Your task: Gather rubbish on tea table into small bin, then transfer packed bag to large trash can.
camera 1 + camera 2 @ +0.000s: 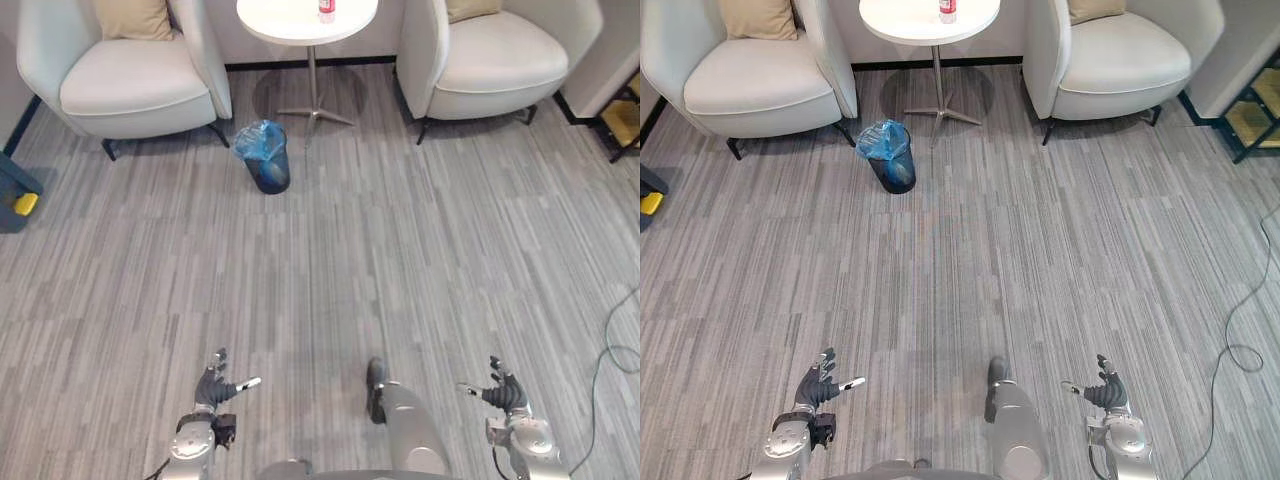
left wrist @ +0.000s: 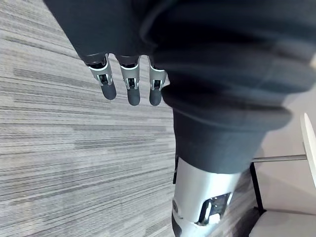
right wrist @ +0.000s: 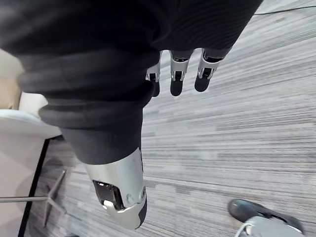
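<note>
We look down on a sitting corner with a grey striped floor (image 1: 400, 260). The small bin (image 1: 270, 170), dark and lined with a blue bag (image 1: 257, 138), stands upright on the floor in the upper left-centre of the frame. It is near the front corner of the left armchair (image 1: 130, 85) and apart from the foot of the tea table (image 1: 290, 25).

The round white tea table sits at the top centre, between the left armchair and the right armchair (image 1: 500, 55). A small red-and-white bottle (image 1: 326, 10) stands on the table's near half, at the top edge of the frame. A tan cushion (image 1: 130, 15) leans in the left armchair.

A dark blue object (image 1: 12, 185) with a yellow part shows at the left edge, and a dark shelf (image 1: 625, 120) at the right edge.

At the bottom of the frame, well apart from the bin and table, the left hand (image 1: 211, 388) hangs at lower left and the right hand (image 1: 505, 397) at lower right. Both are over bare floor. Each hand is spread wide and empty, with the thumb pointing inward. The wrist views show the left fingers (image 2: 129, 86) and the right fingers (image 3: 177, 74) straight, with only floor past them.
</note>
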